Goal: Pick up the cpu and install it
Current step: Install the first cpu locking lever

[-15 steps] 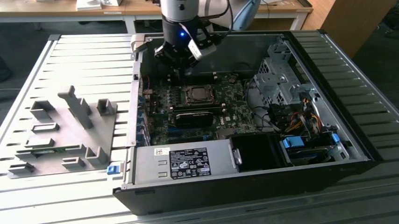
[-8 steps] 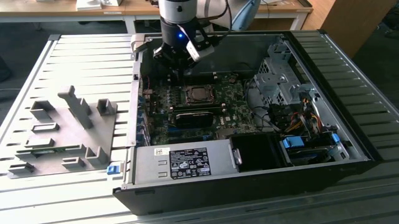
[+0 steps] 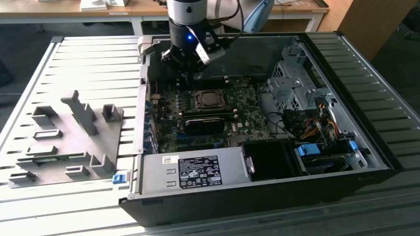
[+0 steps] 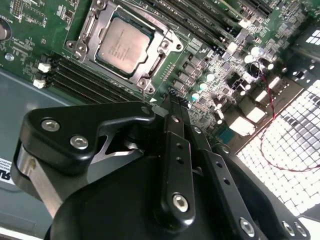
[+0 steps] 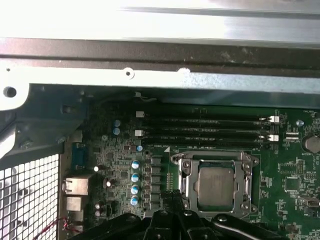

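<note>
End effector [image 4: 176, 100] hangs over the green motherboard [image 5: 295, 187], black fingers [image 4: 175, 150] pressed together, gripping nothing. Just beside its tips, the flat square silvery cpu [image 4: 121, 45] sits inside the metal-framed socket [image 4: 165, 47].

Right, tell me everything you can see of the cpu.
The cpu is a small flat square chip with a dull silvery-grey metal top bearing faint print. It lies flat inside the dark metal-framed socket on the green motherboard, beside the long memory slots. The gripper hangs above the board next to the socket, fingers together, not touching the chip.
</note>
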